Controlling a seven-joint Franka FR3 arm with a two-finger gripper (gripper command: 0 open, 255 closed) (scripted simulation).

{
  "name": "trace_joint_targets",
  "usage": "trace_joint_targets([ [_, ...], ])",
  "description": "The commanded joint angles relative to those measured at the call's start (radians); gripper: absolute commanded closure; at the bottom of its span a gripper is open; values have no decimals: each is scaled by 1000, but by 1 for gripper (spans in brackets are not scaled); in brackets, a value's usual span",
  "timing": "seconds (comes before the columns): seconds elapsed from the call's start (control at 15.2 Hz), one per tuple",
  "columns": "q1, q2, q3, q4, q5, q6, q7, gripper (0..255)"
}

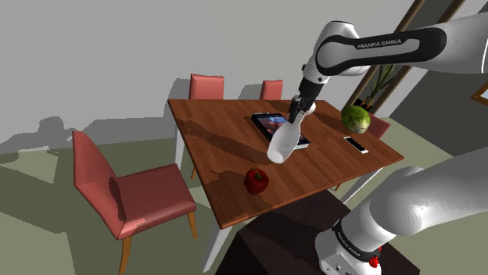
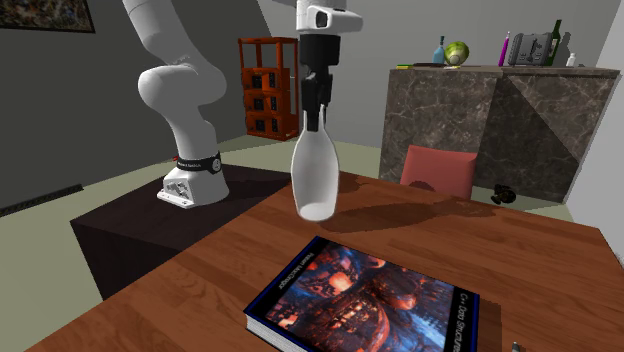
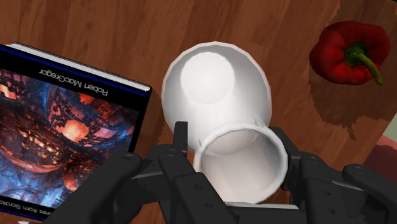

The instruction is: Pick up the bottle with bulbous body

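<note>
gripper (image 2: pixel 315 118): clenched on neck of white bottle (image 2: pixel 314 180) | bottle: lifted off table (image 2: pixel 190 275), beside book (image 2: pixel 365 300) | red pepper (image 1: pixel 256 180): near table's stand-side edge

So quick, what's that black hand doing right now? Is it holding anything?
Hand: closed on the neck of the white bottle, holding it above the wooden table.
</note>
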Motion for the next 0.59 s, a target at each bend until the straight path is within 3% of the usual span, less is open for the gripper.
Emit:
trace_joint_targets([
  [0.0, 0, -9, 1, 24, 0, -33, -1, 255],
  [0.53, 1, -29, 5, 91, 2, -120, -2, 255],
])
